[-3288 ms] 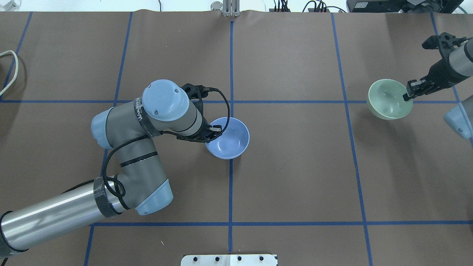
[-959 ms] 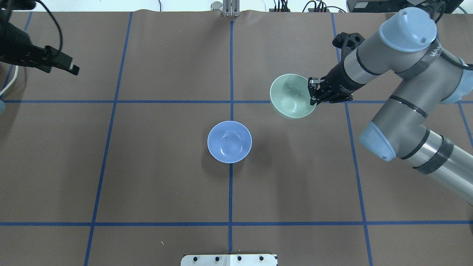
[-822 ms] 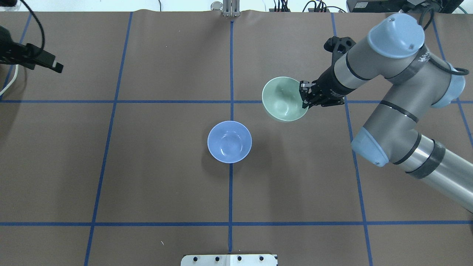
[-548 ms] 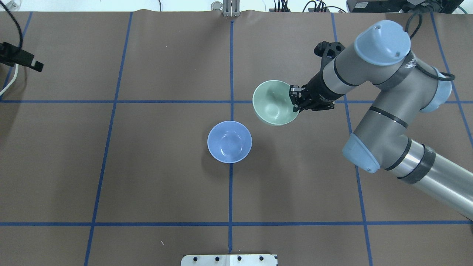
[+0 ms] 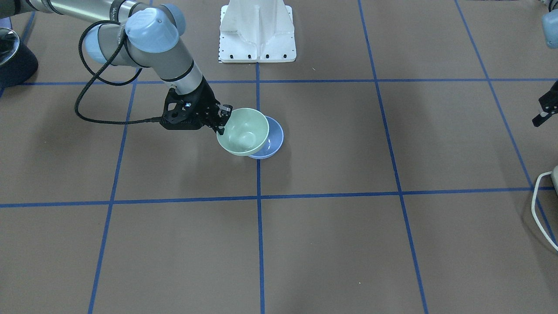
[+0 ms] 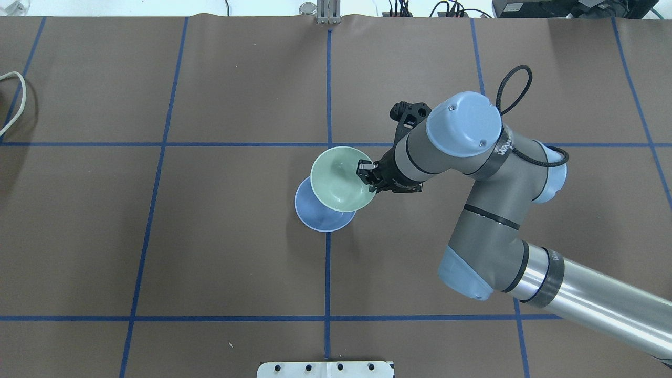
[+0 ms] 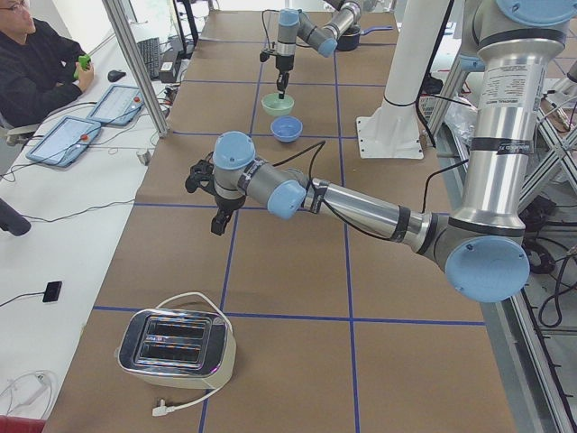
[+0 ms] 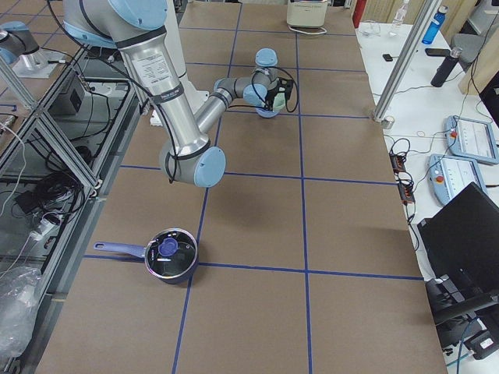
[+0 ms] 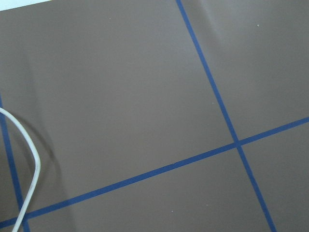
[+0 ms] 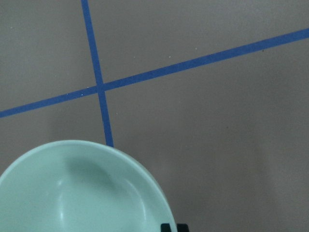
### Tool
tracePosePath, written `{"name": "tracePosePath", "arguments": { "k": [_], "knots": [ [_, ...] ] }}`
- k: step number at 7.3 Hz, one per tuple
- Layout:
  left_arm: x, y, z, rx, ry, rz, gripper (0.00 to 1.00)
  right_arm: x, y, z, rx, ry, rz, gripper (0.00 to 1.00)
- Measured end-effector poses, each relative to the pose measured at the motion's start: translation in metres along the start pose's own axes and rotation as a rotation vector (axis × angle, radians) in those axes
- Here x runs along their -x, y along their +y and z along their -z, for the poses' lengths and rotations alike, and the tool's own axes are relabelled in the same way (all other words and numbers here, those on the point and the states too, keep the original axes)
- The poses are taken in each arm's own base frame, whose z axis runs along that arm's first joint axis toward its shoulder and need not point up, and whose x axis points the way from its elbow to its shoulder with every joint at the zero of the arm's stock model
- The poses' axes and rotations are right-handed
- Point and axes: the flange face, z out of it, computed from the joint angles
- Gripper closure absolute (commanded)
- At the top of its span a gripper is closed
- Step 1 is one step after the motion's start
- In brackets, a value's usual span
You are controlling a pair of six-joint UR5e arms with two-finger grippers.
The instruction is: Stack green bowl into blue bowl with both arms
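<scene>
Right gripper [image 5: 222, 120], in the front-facing view, is clamped on the rim of the one green bowl [image 5: 242, 133], which partly covers the one blue bowl [image 5: 273, 140] standing on the table [image 5: 348, 244]. Left gripper [image 5: 542, 114] is at the edge, well apart; whether its fingers are apart I cannot tell. From overhead, the green bowl hides the blue bowl's far right part. The right wrist view shows only the green bowl.

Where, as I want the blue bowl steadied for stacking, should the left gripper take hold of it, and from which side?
Likely the bare rim of the blue bowl on the robot's left side, from above, one finger inside and one outside the wall. It sits upright and open, and the green bowl, held by the right gripper, hangs over its right part.
</scene>
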Motion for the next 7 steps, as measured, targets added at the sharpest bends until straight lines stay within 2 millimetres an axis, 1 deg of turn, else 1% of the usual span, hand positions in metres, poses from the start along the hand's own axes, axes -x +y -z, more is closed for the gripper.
{"name": "tracePosePath", "arguments": {
  "k": [2,3,4,7],
  "knots": [
    [0.009,0.008,0.004,-0.002,0.005,0.005,0.03,0.008,0.025,-0.015,0.002,0.010,0.008,1.00],
    [0.011,0.011,0.005,-0.002,0.006,0.007,0.03,0.011,0.034,-0.020,0.000,0.013,0.008,1.00],
    [0.012,0.012,0.005,-0.003,0.006,0.006,0.03,0.014,0.039,-0.024,0.002,0.015,0.007,1.00],
    [0.013,0.018,0.004,0.000,0.006,0.007,0.03,0.015,0.040,-0.031,0.002,0.024,0.005,1.00]
  ]
}}
